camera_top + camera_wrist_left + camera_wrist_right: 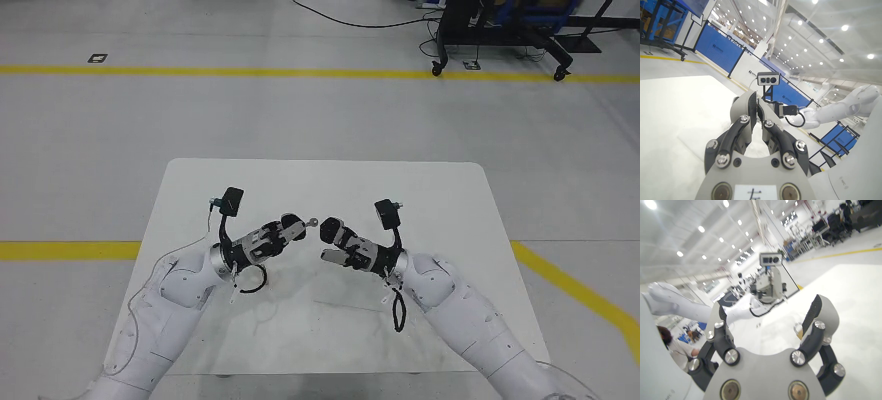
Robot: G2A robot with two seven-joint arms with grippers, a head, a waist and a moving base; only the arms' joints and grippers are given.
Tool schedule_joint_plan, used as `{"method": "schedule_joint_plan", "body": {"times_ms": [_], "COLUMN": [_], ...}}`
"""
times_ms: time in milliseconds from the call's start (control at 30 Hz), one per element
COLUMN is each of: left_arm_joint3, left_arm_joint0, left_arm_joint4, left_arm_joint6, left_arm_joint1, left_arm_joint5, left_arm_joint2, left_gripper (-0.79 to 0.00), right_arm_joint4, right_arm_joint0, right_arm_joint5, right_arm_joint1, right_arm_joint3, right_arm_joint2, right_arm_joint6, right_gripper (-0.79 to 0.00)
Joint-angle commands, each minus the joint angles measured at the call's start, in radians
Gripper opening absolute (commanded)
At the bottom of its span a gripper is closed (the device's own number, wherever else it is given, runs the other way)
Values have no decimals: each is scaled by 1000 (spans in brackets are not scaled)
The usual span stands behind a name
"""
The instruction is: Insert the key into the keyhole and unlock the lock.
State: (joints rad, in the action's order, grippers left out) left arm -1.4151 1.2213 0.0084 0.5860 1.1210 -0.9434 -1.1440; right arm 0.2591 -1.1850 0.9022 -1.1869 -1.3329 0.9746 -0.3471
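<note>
Left gripper (756,103), nearest the lens in the left wrist view: ribbed pads pressed together, a thin silvery edge pinched betw. them. Top view resolves this as the key (313,222), projecting from the fingertips above the middle of the white table (450,200). Long axis runs across the table from the left arm's side toward the right arm's, angled slightly away from the robot. Free end is aimed at the right gripper (327,242) and sits just short of it, no contact. Up/down tilt cannot be judged from above. Key's round bow is at the free end, and its gripped part is hidden by the pads.

Right gripper, right wrist view: fingers (815,311) spread wide, nothing betw. them, opening facing the left gripper. Just beside one finger sits a small brass-coloured body w/ a silver loop, apparently the lock (798,330). Most of it is covered by that finger, so keyhole, orientation and whether it rests on the table cannot be made out. Dark speck (758,325) on the table farther off, toward the left arm, too blurred to identify.
</note>
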Motion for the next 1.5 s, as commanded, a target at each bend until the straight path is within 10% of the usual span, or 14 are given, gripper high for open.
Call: {"method": "schedule_joint_plan", "body": {"times_ms": [0, 200, 467, 733, 967, 1300, 1333, 1367, 1400, 1467], "left_arm_joint3": [-6, 0, -4, 0, -4, -9, -9, -8, -7, -3], "left_arm_joint0": [-8, -52, -81, -94, -95, -98, -99, -99, -100, -99], "left_arm_joint4": [-62, -101, -47, -19, 5, 43, 46, 44, 41, 28], "left_arm_joint6": [104, 275, 296, 290, 262, 225, 220, 212, 204, 184], "left_arm_joint1": [-9, -22, -20, -22, -23, -24, -24, -23, -23, -24], "left_arm_joint5": [3, 66, 85, 97, 101, 99, 96, 93, 89, 72], "left_arm_joint2": [15, 49, 95, 113, 123, 138, 140, 142, 142, 137], "left_gripper": [-785, -785, -785, -785, -785, -785, -717, -188, 0, 0], "right_arm_joint4": [21, -100, -125, -118, -121, -157, -158, -159, -159, -159], "right_arm_joint0": [0, -51, -74, -69, -71, -75, -75, -75, -75, -76], "right_arm_joint5": [-19, -53, -114, -132, -130, -107, -105, -103, -102, -96], "right_arm_joint1": [18, 62, 88, 91, 96, 103, 104, 104, 105, 107], "right_arm_joint3": [-16, -110, -177, -185, -183, -181, -180, -180, -179, -176], "right_arm_joint2": [50, 136, 165, 146, 140, 136, 135, 135, 135, 139], "right_arm_joint6": [-73, -275, -416, -419, -424, -426, -424, -422, -422, -415], "right_gripper": [0, -18, -529, -520, -785, -785, -785, -785, -785, -785]}}
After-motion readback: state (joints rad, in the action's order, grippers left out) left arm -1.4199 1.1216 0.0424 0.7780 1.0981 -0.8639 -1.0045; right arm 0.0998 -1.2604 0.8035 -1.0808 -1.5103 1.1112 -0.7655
